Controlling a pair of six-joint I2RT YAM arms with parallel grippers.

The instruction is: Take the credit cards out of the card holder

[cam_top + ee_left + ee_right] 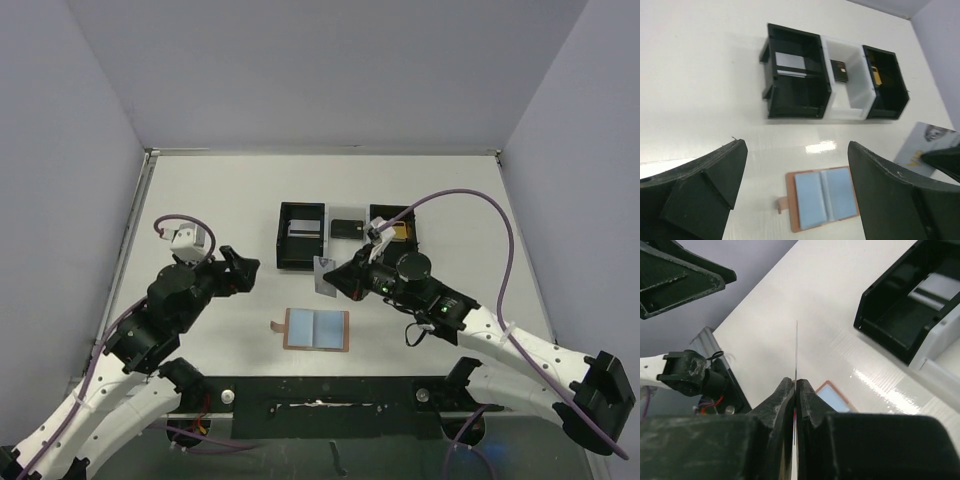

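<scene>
The card holder lies open and flat on the table, blue lining up, with its tab at the left; it also shows between my left fingers. My right gripper is shut on a pale grey credit card, held upright above the table behind the holder. That card shows edge-on in the right wrist view, clamped in the right gripper. My left gripper hangs open and empty, left of the holder, with the jaws wide apart.
A three-compartment tray stands behind the holder. It holds a silver card on the left, a black card in the white middle and a gold card on the right. Grey walls surround the table.
</scene>
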